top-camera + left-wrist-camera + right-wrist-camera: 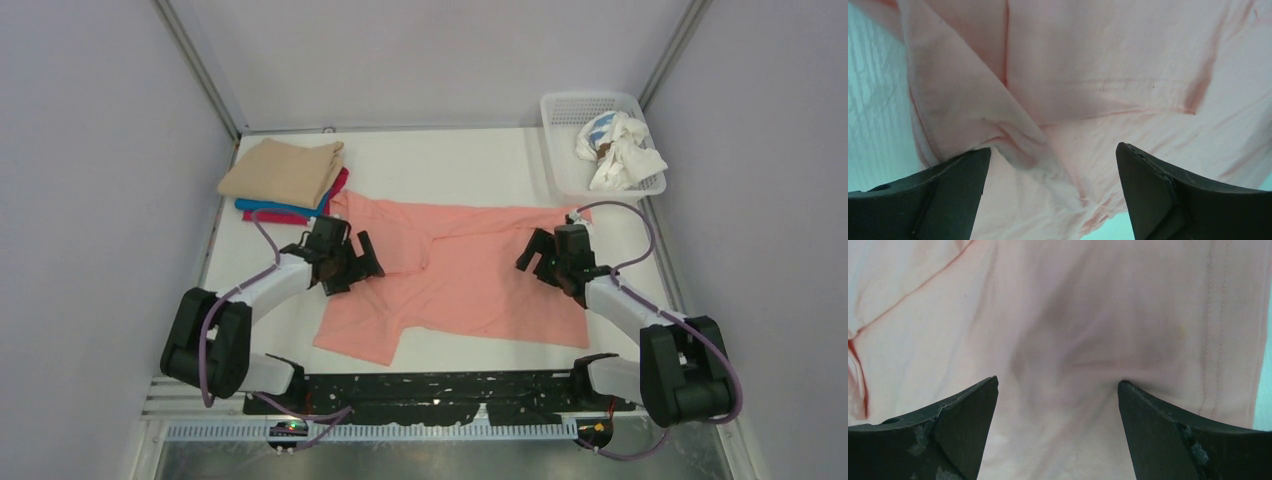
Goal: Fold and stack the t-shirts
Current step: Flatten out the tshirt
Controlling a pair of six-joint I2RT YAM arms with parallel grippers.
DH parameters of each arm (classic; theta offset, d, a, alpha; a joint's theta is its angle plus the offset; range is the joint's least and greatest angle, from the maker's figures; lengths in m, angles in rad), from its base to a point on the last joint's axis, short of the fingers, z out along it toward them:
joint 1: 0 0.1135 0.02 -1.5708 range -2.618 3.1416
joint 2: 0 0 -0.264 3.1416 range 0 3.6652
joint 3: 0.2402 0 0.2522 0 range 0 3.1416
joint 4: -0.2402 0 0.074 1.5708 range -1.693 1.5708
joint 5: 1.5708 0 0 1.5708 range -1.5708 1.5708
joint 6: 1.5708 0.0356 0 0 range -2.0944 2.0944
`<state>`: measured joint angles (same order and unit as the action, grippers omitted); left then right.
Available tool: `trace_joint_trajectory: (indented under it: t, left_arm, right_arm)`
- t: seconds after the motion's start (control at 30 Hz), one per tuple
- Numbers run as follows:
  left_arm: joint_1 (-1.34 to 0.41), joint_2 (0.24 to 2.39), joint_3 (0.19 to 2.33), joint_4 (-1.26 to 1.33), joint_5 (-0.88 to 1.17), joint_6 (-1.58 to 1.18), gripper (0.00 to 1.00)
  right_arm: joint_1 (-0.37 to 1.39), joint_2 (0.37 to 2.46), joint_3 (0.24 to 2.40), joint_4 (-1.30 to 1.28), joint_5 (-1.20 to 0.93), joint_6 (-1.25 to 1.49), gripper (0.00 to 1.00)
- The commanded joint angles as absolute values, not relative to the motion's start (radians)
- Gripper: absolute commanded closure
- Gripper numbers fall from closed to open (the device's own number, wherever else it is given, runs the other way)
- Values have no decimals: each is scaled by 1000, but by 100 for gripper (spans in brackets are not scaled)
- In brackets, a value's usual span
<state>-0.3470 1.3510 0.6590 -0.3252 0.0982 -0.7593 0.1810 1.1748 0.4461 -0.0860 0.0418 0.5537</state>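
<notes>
1. The pink shirt (470, 275) lies spread out and partly folded in the middle of the tabletop (450, 160).
2. The left tool (352, 268) is over the shirt's left side, jaws wide apart, holding nothing.
3. The right tool (548, 266) is over its right side, jaws also wide apart and empty.
4. The tan shirt (285, 170) tops the blue shirt (262, 207) and magenta shirt (338, 187), all folded, at the far-left corner.

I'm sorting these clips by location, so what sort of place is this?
Probably a robotics lab test cell, not a home: plain grey walls box in a white table, a left arm and right arm are bolted at its near edge, and a salmon-pink t-shirt lies spread between them.
</notes>
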Motion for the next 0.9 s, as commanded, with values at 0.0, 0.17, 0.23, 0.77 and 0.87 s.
trace_joint_trajectory:
  t: [0.0,0.17,0.23,0.77,0.87]
  left_arm:
    - [-350,1476,758,-346,67,-716,0]
    - [-340,1582,899,-369,63,-668,0]
    - [-331,1606,934,-373,55,-657,0]
    - [-325,1058,678,-702,-209,-772,0]
    - [-326,935,593,-774,-266,-808,0]
  right_arm:
    - [143,1315,528,-32,81,597,5]
    - [81,1485,656,27,100,603,5]
    - [73,1531,703,38,103,592,5]
    - [71,981,517,-91,228,578,5]
    - [70,868,477,-139,281,577,5]
